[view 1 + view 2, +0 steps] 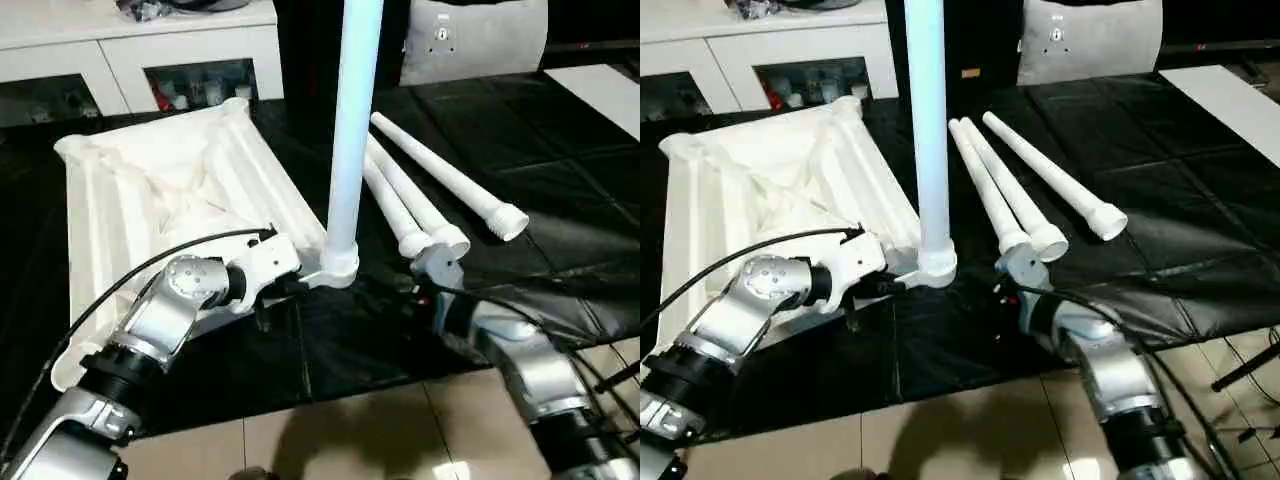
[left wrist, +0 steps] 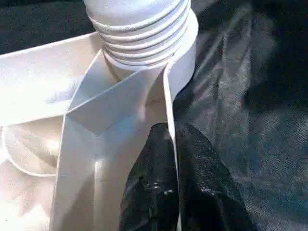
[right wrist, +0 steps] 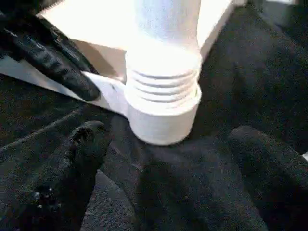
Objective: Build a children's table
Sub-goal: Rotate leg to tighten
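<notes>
The left gripper [image 2: 171,159] reaches in from seven o'clock and pinches the rim of the upturned table top [image 1: 150,180] beside its near corner socket [image 3: 163,120], where one leg [image 1: 352,130] stands upright, its upper end cut off. The right gripper [image 3: 168,178], angled in from five o'clock, gapes wide before that socket, holding nothing. Three legs [image 1: 440,180] lie at two o'clock.

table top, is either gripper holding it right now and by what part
Yes: the left gripper is shut on the table top, pinching its thin rim wall beside the corner socket. The right gripper is open, holding nothing.
</notes>
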